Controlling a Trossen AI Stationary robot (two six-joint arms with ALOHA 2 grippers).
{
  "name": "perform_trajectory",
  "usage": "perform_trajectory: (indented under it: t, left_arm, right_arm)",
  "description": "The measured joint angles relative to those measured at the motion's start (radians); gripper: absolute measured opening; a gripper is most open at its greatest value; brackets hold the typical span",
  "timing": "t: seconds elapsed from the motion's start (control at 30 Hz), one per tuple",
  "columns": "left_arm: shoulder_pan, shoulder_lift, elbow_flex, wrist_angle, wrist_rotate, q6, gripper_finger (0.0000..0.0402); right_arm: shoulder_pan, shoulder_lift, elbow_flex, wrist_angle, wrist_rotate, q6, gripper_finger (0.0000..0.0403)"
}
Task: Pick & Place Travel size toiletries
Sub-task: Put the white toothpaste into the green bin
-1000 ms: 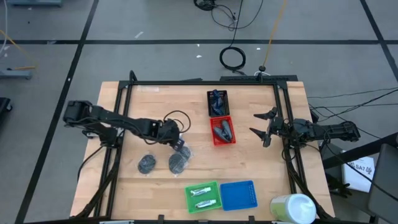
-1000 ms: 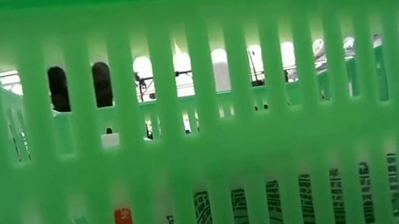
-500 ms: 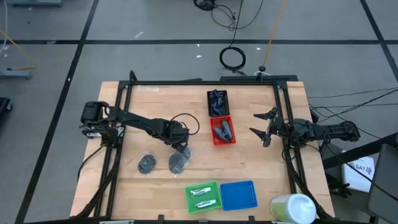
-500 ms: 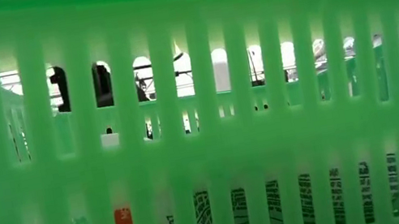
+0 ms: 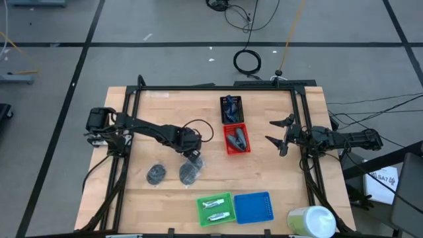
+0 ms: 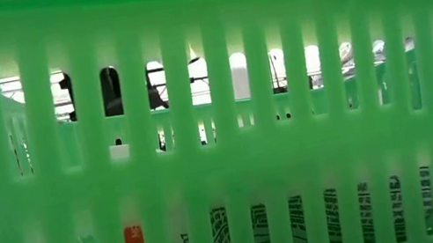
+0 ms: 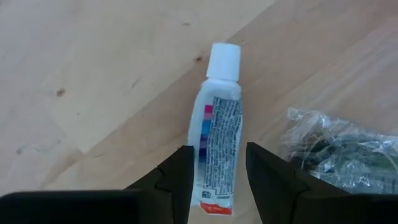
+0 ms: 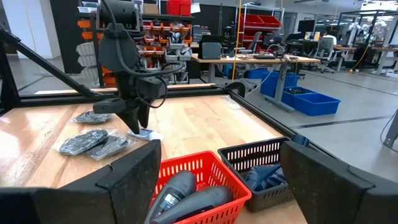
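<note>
A thin white tube [image 7: 217, 143] with a white cap [image 7: 224, 62] lies flat on the wooden table. My left gripper [image 7: 219, 163] points down over it, left of the table's middle [image 5: 193, 157]. Its fingers stand on either side of the tube's lower part, with a narrow strip of table showing only on the right in the wrist view. Two round dark pads in clear wrap [image 5: 156, 174] [image 5: 190, 172] lie just nearer the table's front edge; one shows in the left wrist view [image 7: 342, 146]. My right gripper [image 5: 277, 135] waits open at the table's right edge.
A red basket [image 5: 227, 139] holds dark mini bottles and a black basket [image 5: 222, 109] stands behind it. A green basket [image 5: 199, 210] with two white tubes and a blue basket [image 5: 254, 206] stand near the front edge, a white-and-green cylinder [image 5: 310, 221] at front right. The green basket's wall [image 6: 220, 139] fills the low view.
My left arm has leaned farther out over the table and its gripper has tipped steeper downward, sinking slightly above the tube. The tube and the pads have stayed where they were.
</note>
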State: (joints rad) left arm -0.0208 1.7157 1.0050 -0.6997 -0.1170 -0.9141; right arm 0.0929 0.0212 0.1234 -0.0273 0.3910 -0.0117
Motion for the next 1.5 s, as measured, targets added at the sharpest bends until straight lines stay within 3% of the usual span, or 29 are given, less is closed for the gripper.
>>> perform_trajectory:
  t: [0.57, 1.1, 1.5]
  left_arm:
    - [-0.02, 0.004, -0.001, -0.001, -0.03, 0.047, 0.0248]
    - [-0.02, 0.098, 0.002, 0.005, 0.025, 0.128, 0.025]
    - [-0.033, 0.087, 0.0, -0.001, 0.028, 0.042, 0.025]
  right_arm:
    - [0.0, 0.0, 0.0, 0.0, 0.0, 0.0, 0.0318]
    - [0.0, 0.0, 0.0, 0.0, 0.0, 0.0, 0.0318]
    - [0.0, 0.0, 0.0, 0.0, 0.0, 0.0, 0.0318]
